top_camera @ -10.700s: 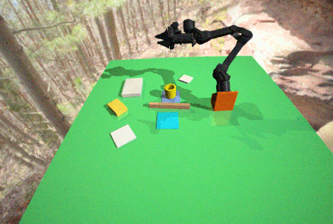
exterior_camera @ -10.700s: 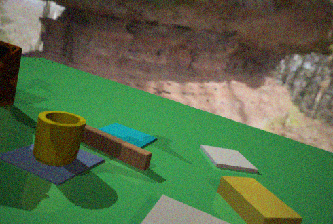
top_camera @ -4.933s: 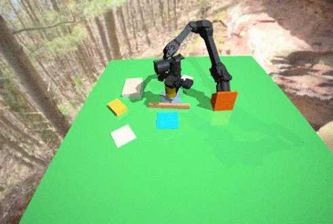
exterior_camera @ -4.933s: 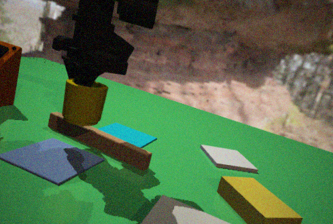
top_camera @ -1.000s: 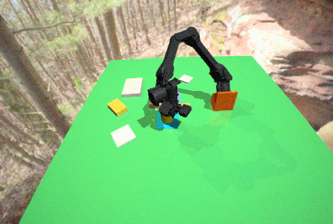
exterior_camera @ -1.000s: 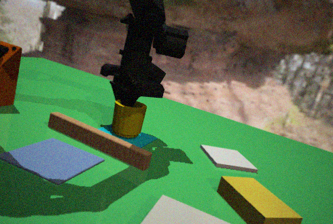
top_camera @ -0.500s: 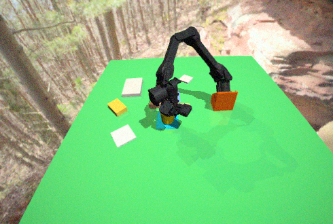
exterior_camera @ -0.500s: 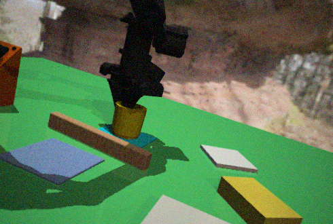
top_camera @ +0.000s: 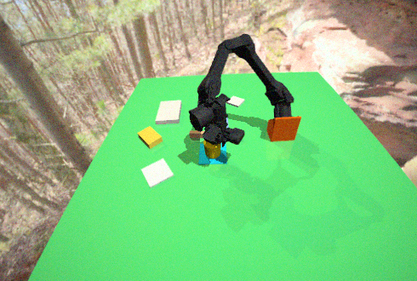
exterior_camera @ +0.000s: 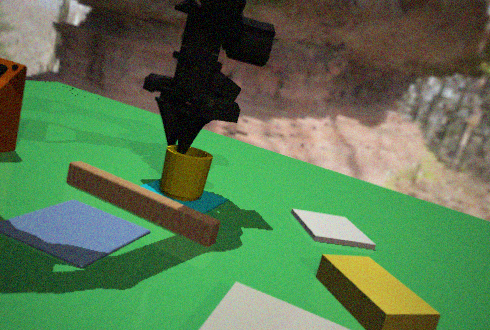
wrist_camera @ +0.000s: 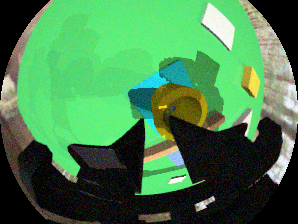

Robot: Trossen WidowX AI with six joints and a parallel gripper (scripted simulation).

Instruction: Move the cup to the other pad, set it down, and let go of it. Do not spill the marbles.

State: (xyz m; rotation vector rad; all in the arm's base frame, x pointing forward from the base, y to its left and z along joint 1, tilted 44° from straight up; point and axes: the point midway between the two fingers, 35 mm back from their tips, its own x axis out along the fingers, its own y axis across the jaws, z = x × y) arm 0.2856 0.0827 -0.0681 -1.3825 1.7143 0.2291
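The yellow cup (top_camera: 213, 151) (exterior_camera: 185, 177) (wrist_camera: 192, 117) stands upright on the teal pad (top_camera: 204, 159) (exterior_camera: 215, 203) (wrist_camera: 154, 81). A blue marble (wrist_camera: 173, 108) and a green one show inside it in the wrist view; the rest of its inside is partly hidden. The other pad, blue-violet (exterior_camera: 80, 227) (wrist_camera: 176, 158), lies flat and bare beyond the brown bar. My gripper (exterior_camera: 177, 147) (wrist_camera: 156, 120) is partly open at the cup's rim, with one fingertip over the cup's mouth and the other outside the wall. Nothing is held between the fingers.
A long brown bar (top_camera: 196, 134) (exterior_camera: 140, 202) (wrist_camera: 160, 151) lies between the two pads. A yellow block (top_camera: 150, 136) (exterior_camera: 380, 282) and flat white slabs (top_camera: 157, 173) (exterior_camera: 332, 228) lie to one side. An orange block (top_camera: 285, 129) stands by the arm's base.
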